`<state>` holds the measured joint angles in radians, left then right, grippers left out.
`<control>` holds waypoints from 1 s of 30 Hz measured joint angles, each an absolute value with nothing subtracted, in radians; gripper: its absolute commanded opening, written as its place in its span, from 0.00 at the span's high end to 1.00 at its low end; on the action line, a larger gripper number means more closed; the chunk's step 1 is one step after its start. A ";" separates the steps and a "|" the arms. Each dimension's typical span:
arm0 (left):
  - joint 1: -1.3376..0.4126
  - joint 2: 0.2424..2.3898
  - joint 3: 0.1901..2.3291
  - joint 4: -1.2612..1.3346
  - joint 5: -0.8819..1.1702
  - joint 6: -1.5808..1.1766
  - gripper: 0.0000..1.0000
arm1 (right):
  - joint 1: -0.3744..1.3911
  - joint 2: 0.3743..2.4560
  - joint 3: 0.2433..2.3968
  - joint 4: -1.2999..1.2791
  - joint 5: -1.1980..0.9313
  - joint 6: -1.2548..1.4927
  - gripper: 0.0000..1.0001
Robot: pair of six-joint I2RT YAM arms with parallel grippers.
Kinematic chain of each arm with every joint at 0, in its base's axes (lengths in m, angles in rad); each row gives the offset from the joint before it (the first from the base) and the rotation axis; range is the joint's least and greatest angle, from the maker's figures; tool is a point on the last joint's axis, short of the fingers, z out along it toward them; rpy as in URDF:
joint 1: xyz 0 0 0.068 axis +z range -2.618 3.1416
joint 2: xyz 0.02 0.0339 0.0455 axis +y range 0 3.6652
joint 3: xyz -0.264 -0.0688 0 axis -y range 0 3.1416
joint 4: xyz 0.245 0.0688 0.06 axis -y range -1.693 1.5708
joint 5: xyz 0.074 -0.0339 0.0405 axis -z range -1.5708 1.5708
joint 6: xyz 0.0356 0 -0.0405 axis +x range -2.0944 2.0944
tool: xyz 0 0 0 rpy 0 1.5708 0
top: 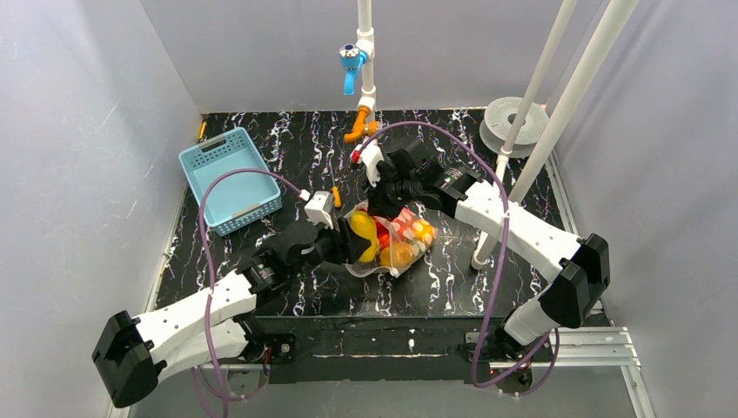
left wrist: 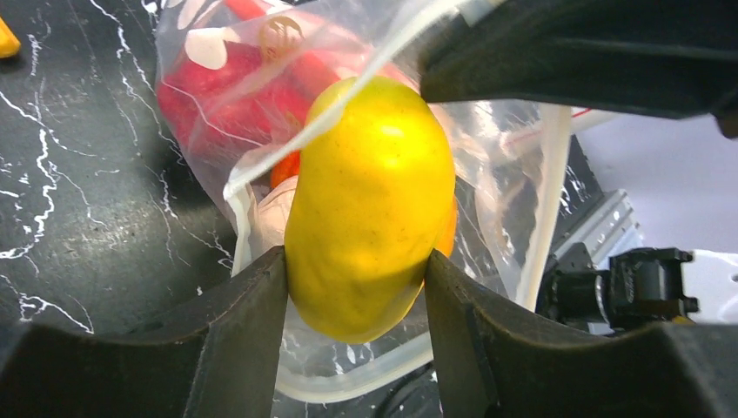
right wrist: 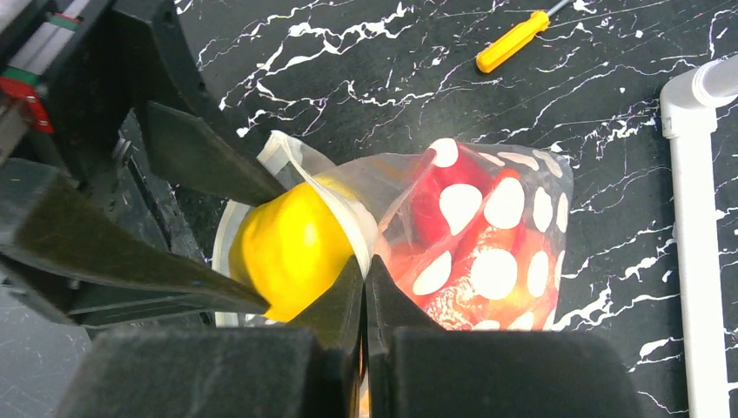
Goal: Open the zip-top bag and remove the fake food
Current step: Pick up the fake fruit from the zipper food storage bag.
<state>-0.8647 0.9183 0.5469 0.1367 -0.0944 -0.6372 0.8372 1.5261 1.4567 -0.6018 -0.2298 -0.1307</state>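
The clear polka-dot zip-top bag (top: 409, 237) lies mid-table with its mouth open toward the left. It also shows in the left wrist view (left wrist: 235, 96) and the right wrist view (right wrist: 487, 218). My left gripper (top: 355, 242) is shut on a yellow oblong fake fruit (left wrist: 370, 205), held at the bag's mouth, also seen in the right wrist view (right wrist: 291, 248). My right gripper (right wrist: 365, 274) is shut on the bag's upper rim beside the yellow fruit. Red and orange fake food (right wrist: 461, 252) remains inside the bag.
A light blue perforated basket (top: 228, 178) stands at the back left. A small orange-handled screwdriver (right wrist: 513, 41) lies behind the bag. White pipes (top: 522, 165) rise at the right, a tap pipe (top: 365, 78) at the back, a white spool (top: 509, 122) far right.
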 measured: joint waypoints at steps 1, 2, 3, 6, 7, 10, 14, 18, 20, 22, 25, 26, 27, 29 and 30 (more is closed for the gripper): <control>-0.863 0.907 0.547 0.128 -0.083 -0.643 1.00 | 0.835 1.526 1.457 -0.601 -0.232 -0.131 0.99; -0.862 0.898 0.547 0.123 -0.073 -0.648 1.00 | 0.833 1.526 1.457 -0.602 -0.235 -0.131 0.99; -0.861 0.890 0.547 0.117 -0.062 -0.655 1.00 | 0.831 1.526 1.457 -0.602 -0.236 -0.131 0.99; -0.861 0.870 0.547 0.099 -0.035 -0.673 1.00 | 0.830 1.526 1.456 -0.602 -0.239 -0.131 0.99; -0.861 0.866 0.547 0.094 -0.027 -0.679 1.00 | 0.829 1.526 1.456 -0.602 -0.240 -0.131 0.99; -0.859 0.853 0.547 0.079 0.000 -0.688 1.00 | 0.825 1.523 1.449 -0.601 -0.245 -0.131 0.99; -0.859 0.840 0.547 0.058 0.028 -0.695 1.00 | 0.824 1.519 1.441 -0.601 -0.251 -0.131 0.99; -0.859 0.829 0.547 0.039 0.046 -0.700 1.00 | 0.819 1.515 1.441 -0.601 -0.258 -0.131 0.99; -0.859 0.824 0.547 0.033 0.053 -0.700 1.00 | 0.818 1.512 1.441 -0.601 -0.259 -0.131 0.99; -0.859 0.820 0.547 0.029 0.066 -0.700 1.00 | 0.816 1.509 1.439 -0.600 -0.262 -0.131 0.99; -0.859 0.818 0.547 0.031 0.099 -0.698 1.00 | 0.813 1.506 1.431 -0.599 -0.265 -0.131 0.99; -0.859 0.818 0.547 0.035 0.113 -0.695 1.00 | 0.813 1.505 1.429 -0.599 -0.266 -0.131 0.99; -0.858 0.818 0.547 0.041 0.125 -0.693 1.00 | 0.813 1.505 1.428 -0.599 -0.266 -0.131 0.99; -0.858 0.817 0.547 0.054 0.152 -0.687 1.00 | 0.813 1.505 1.426 -0.599 -0.267 -0.131 0.99; -0.858 0.815 0.547 0.060 0.165 -0.685 1.00 | 0.812 1.504 1.426 -0.599 -0.267 -0.131 0.99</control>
